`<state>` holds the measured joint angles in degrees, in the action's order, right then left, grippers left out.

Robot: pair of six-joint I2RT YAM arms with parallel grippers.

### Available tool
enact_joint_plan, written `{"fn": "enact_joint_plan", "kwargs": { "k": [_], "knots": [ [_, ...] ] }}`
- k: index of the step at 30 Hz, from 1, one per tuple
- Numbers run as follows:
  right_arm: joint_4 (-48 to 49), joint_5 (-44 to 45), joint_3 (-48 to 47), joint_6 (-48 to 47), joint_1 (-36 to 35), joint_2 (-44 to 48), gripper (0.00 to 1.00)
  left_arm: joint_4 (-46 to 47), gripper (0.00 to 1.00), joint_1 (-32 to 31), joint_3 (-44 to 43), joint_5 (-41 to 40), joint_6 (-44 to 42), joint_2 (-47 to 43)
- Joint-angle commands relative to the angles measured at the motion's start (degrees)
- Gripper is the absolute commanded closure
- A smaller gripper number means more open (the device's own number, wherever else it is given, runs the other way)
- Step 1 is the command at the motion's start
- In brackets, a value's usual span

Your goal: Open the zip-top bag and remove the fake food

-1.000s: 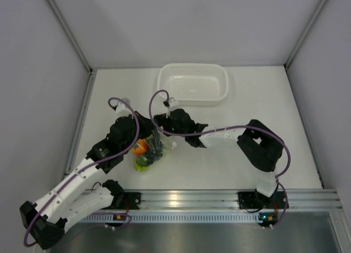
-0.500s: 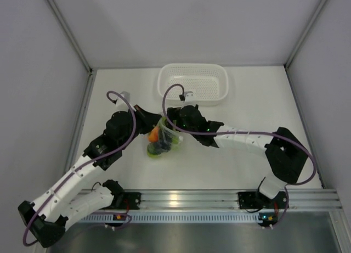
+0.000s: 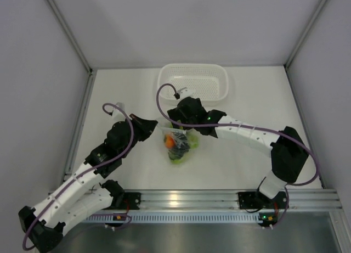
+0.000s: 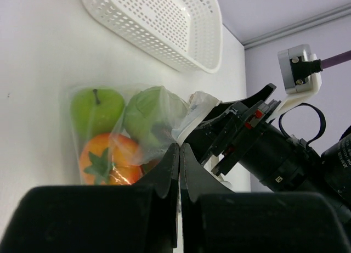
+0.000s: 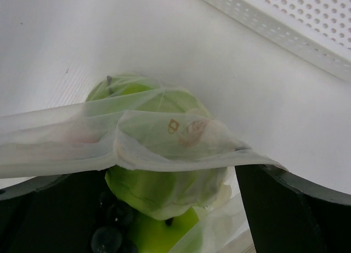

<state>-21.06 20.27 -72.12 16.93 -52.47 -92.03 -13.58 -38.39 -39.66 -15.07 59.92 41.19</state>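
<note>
The zip-top bag (image 3: 178, 144) lies on the table mid-centre, holding the fake food: a red-orange tomato (image 3: 170, 142), dark grapes (image 3: 184, 145) and green fruit (image 3: 176, 156). My left gripper (image 3: 156, 124) is at the bag's left edge. In the left wrist view its jaws (image 4: 179, 146) are shut, with the bag's film (image 4: 131, 127) running into the tips. My right gripper (image 3: 178, 125) is on the bag's top. Its fingers (image 5: 171, 170) stand wide apart around a green fruit (image 5: 164, 192) inside the bag. The film (image 5: 164, 138) is stretched taut across them.
A white perforated basket (image 3: 193, 67) stands behind the bag at the back centre and holds nothing. It also shows in the left wrist view (image 4: 164, 22) and the right wrist view (image 5: 296, 28). Grey walls close in the table on three sides.
The bag has shifted right across the table, from front of the left gripper to the centre. The right gripper moved right and back with it. The left arm barely moved.
</note>
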Motion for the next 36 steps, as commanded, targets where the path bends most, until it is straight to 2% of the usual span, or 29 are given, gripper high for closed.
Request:
{"fn": "enact_joint_plan", "kwargs": {
  "k": [1,9,11,12,13,16,21,22,30,34,36],
  "knots": [
    [-5.22,-2.86,-1.62,-3.31,2.46,-6.47,0.01,5.15,1.0,0.25,0.9,-6.72,0.81,0.47],
    [1.28,-11.04,-1.72,-0.85,3.95,-13.35,0.02,5.15,1.0,0.25,1.34,-9.28,-1.3,2.4],
    [2.42,-11.39,-1.19,-0.06,4.04,-14.05,0.14,5.15,1.0,0.25,1.51,-9.19,-1.3,2.93],
    [2.86,-11.4,-0.4,0.29,4.13,-14.14,0.25,5.15,1.0,0.25,1.43,-9.19,-1.3,3.11],
    [3.47,-11.31,0.22,0.73,4.3,-14.06,0.44,5.15,1.0,0.25,1.51,-9.19,-1.3,3.28],
    [6.55,-13.15,2.85,2.32,5.27,-13.18,0.64,5.15,1.0,0.25,1.69,-9.45,-1.47,3.11],
    [9.98,-15.35,5.75,3.29,6.41,-12.04,0.85,5.15,1.0,0.25,2.22,-10.15,-1.65,2.06],
    [10.42,-15.52,6.02,3.37,6.5,-12.03,1.0,5.15,1.0,0.25,2.39,-10.24,-1.74,1.97],
    [16.22,-18.51,10.68,4.17,6.41,-7.03,1.0,5.06,1.0,0.25,0.73,-10.07,-5.33,2.67],
    [18.24,-18.25,12.17,2.33,5.36,-3.16,1.0,6.02,1.0,0.16,-3.05,-5.6,-13.57,6.26],
    [18.68,-17.99,12.88,1.62,4.74,-0.97,1.0,7.95,1.0,0.25,-5.76,-0.07,-19.45,8.19]
  ]
}}
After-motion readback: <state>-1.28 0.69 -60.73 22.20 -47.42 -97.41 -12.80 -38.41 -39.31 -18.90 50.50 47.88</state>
